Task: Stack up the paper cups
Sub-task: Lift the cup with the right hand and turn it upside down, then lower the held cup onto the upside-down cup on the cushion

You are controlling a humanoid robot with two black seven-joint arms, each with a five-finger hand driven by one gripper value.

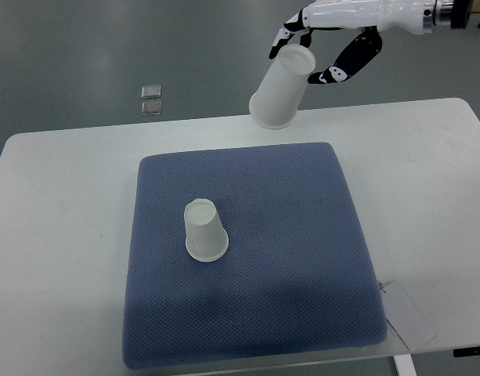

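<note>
Two paper cups were in view, both white. One held cup (282,95) was clamped in the right hand (322,51), whose arm entered from the picture's right edge near the top. Its black-and-white fingers (349,59) were wrapped around the cup's closed base end, and the cup hung tilted from them, its wide rim pointing down and to the left of the hand. That rim sat just over the far edge of the table (59,196), beyond the far edge of the pad (302,258).

The second cup (205,229) stood upside down on the pad, closed base up and wide rim on the fabric, well apart from the hand, below and to the left of it in the picture, and left of the pad's middle. Nothing touched it.

One blue-grey textured pad lay on the white table, covering most of its middle. One white sheet (408,313) poked out from under the pad's near right corner, far below the hand. Two small shiny square objects (152,99) lay on the grey floor beyond the table, one just beside the other, well to the left of the hand.
</note>
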